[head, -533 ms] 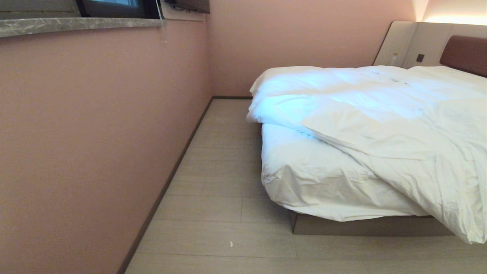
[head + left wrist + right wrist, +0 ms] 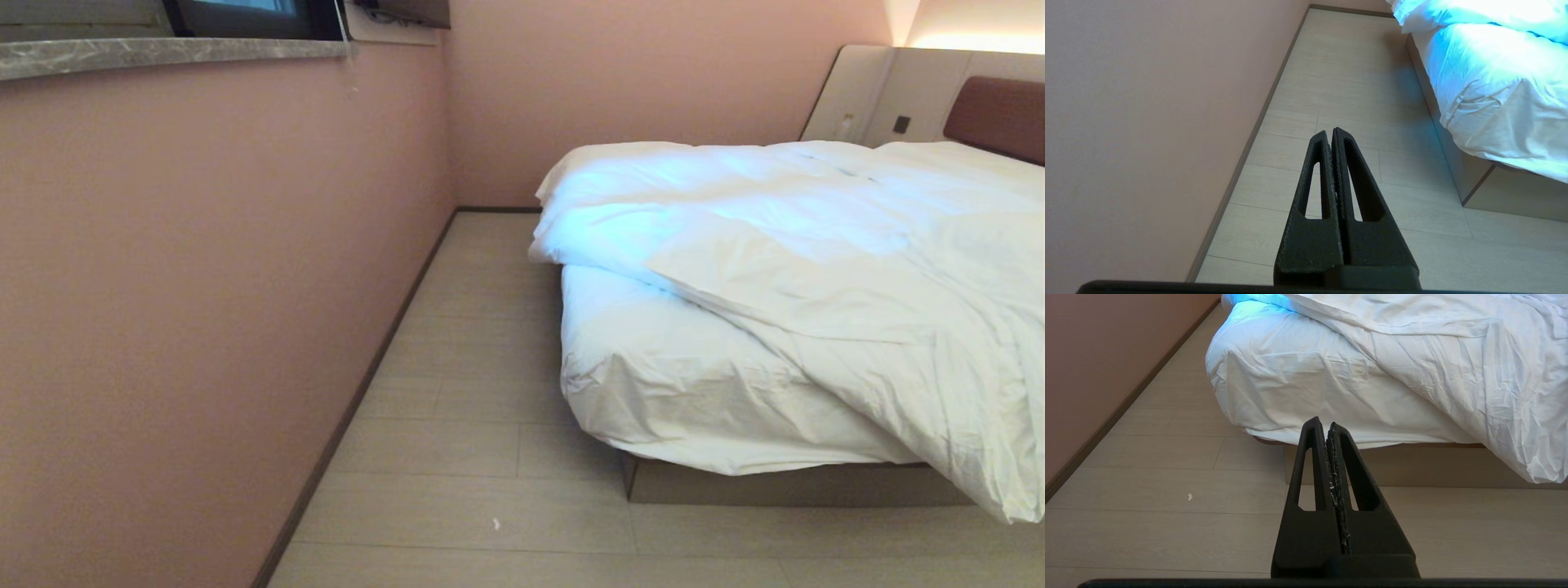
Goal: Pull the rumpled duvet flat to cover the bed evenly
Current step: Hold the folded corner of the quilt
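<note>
Rumpled duvet [image 2: 816, 245] lies askew on bed [image 2: 694, 384]; left gripper [image 2: 1331, 132] and right gripper [image 2: 1322, 424] closed, empty, above floor [image 2: 457, 408].

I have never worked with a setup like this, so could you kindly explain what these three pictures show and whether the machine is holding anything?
This is a wheeled robot with two arms, standing near the foot corner of a bed. The wide picture comes from a camera on its head; neither arm shows there. The other two come from cameras on its wrists, looking along each black two-fingered tool. The left tool points at the wood-look floor beside the pink wall. The right tool points toward the bed's corner. Both are shut and hold nothing. On the bed lies a rumpled white duvet, pulled askew: it leaves the near corner of the sheeted mattress bare and hangs off the near side at the right. The brown headboard is at the right end.
</note>
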`<state>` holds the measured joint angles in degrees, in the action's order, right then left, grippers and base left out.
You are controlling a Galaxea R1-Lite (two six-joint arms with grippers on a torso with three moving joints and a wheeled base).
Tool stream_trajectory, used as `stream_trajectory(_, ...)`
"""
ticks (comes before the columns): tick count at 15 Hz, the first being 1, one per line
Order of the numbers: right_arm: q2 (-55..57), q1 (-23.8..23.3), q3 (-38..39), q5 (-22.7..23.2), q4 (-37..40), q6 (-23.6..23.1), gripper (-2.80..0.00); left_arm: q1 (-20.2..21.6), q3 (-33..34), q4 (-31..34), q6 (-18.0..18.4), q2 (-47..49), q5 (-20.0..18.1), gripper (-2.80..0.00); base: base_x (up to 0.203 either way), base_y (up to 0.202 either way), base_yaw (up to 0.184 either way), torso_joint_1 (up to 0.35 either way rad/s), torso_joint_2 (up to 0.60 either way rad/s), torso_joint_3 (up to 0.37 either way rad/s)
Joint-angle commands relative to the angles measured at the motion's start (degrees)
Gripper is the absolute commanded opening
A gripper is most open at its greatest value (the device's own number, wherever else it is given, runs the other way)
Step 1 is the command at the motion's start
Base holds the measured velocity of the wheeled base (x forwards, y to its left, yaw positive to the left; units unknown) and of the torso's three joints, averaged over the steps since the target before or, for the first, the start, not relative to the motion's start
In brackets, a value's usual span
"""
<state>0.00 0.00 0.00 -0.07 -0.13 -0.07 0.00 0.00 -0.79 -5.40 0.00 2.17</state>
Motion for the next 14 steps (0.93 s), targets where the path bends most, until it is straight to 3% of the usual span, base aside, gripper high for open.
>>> stream_trajectory(1,0.00,0.00,0.00,-0.01,-0.04,-0.01,-2.80,0.00,0.00,0.00,-0.05,0.00,0.03,-2.80,0.000,0.000,0.000,0.000,0.00,0.000)
stream_trajectory(9,0.00,0.00,0.00,0.07,-0.04,-0.01,-2.80,0.00,0.00,0.00,0.04,0.00,0.12,-2.80,0.000,0.000,0.000,0.000,0.00,0.000)
stream_trajectory(14,0.00,0.00,0.00,0.07,-0.04,-0.10,-2.80,0.00,0.00,0.00,0.04,0.00,0.03,-2.80,0.162,0.000,0.000,0.001,0.00,0.003)
